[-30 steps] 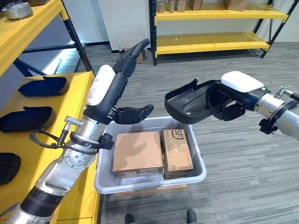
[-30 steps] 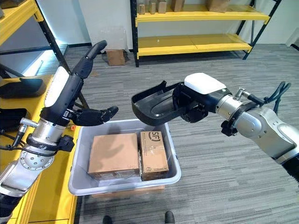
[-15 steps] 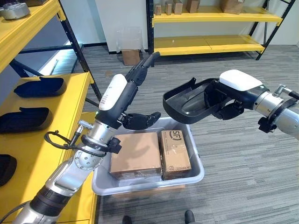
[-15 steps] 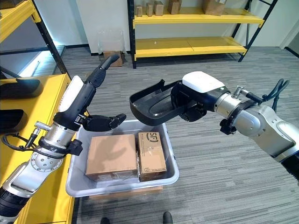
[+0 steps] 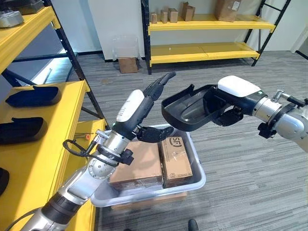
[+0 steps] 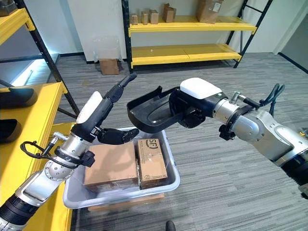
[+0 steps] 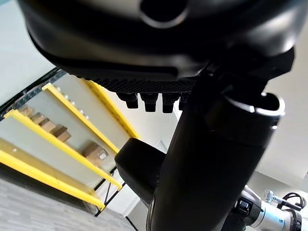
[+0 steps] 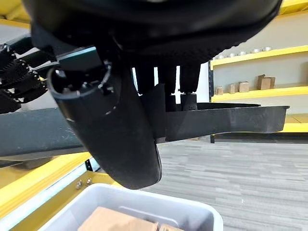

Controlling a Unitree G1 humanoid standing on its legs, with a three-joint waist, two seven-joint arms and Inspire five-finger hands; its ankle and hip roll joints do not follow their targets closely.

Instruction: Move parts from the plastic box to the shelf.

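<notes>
1. The right hand (image 6: 195, 103) has its fingers and thumb clamped on the rim of a black moulded plastic tray-shaped part (image 6: 151, 110), holding it up in the air above the far end of the grey plastic box (image 6: 166, 180).
2. The left hand (image 5: 144, 115) is spread open with nothing in it. Its fingers are stretched out and pointing up toward the part, and they sit just beside the part's near edge. Can't tell if they actually touch.
3. The box sits on a brown cardboard carton and has two brown cardboard cartons in it: a big one (image 6: 111, 166) and a narrower one (image 6: 151, 162) right next to it.
4. The yellow shelf (image 5: 43, 139) is on the robot's left, with a few more black moulded parts (image 5: 31, 96) already lying on it.
</notes>
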